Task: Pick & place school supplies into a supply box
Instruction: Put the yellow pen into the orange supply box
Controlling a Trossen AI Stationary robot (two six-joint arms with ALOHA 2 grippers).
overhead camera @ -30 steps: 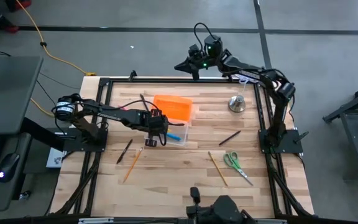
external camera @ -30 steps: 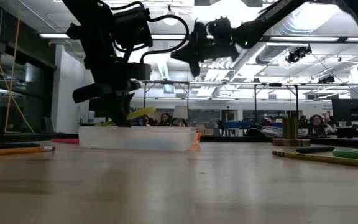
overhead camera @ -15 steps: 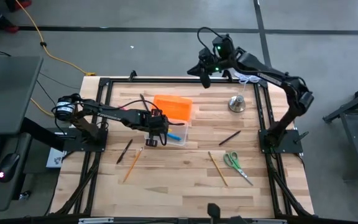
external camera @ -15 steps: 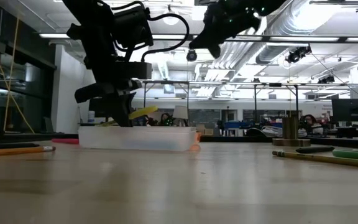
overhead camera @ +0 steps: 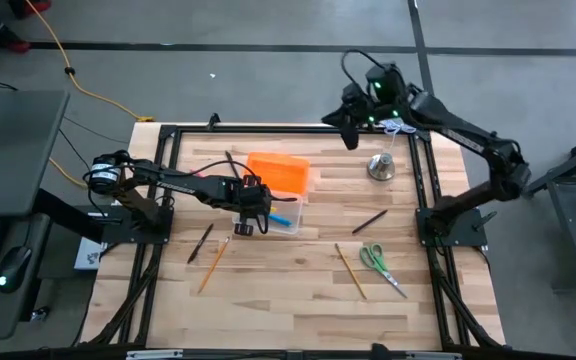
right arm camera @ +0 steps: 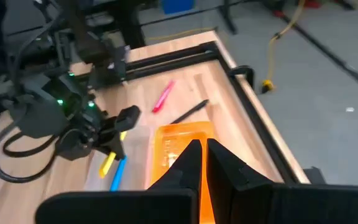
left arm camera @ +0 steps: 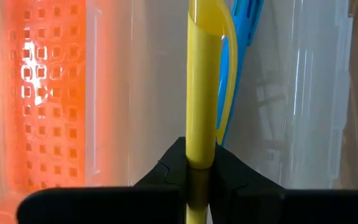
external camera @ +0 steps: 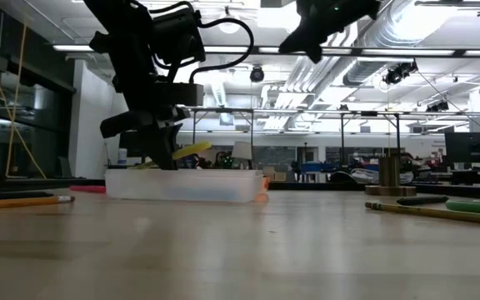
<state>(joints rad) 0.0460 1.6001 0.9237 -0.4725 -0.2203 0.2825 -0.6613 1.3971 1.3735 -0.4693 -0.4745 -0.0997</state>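
While the left gripper [left arm camera: 197,163] pinches a yellow pen [left arm camera: 202,81] over the clear supply box [overhead camera: 278,215] (blue pen [left arm camera: 240,56] already inside), pencils [overhead camera: 214,262], green scissors [overhead camera: 373,258] and black pens [overhead camera: 369,221] wait on the table [overhead camera: 288,300]; right gripper [overhead camera: 351,137] hangs shut, empty, above the far edge.

The box [overhead camera: 280,217] sits left of centre on the surface [overhead camera: 298,290], its lid [overhead camera: 278,172] behind it. A pencil and a black pen lie at its front left. The bell [overhead camera: 381,167] stands far right; the scissors [overhead camera: 373,258] lie in front of it, well apart.
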